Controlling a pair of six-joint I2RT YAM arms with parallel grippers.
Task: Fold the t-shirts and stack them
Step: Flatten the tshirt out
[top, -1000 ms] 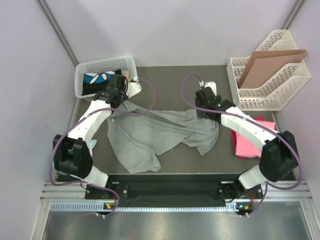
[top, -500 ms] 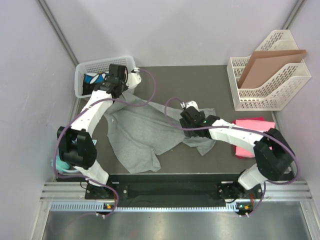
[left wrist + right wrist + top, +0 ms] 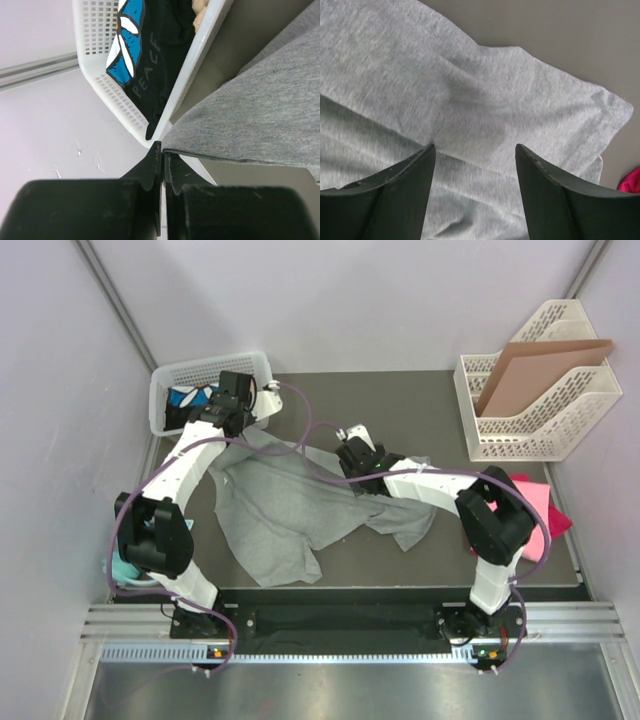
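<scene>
The heather grey t-shirt (image 3: pixel 290 510) lies rumpled and spread across the middle of the table. My left gripper (image 3: pixel 242 422) is shut on its far-left corner, right beside the white basket; the left wrist view shows the jaws (image 3: pixel 163 150) pinched on the grey hem (image 3: pixel 260 115). My right gripper (image 3: pixel 352 455) hovers open over the shirt's upper middle. In the right wrist view its fingers (image 3: pixel 475 155) stand wide apart above grey cloth (image 3: pixel 485 100), holding nothing. Pink and magenta t-shirts (image 3: pixel 535 515) lie at the right edge, partly hidden by the right arm.
A white mesh basket (image 3: pixel 205 375) at the far left holds a black printed garment (image 3: pixel 145 75). A white file rack (image 3: pixel 560 425) with a brown cardboard sheet (image 3: pixel 535 370) stands at the far right. The walls close in on both sides.
My right gripper has swung left and slightly farther across the grey shirt, its arm now covering more of the pink shirts. My left gripper moved a little toward the basket, still holding the corner.
</scene>
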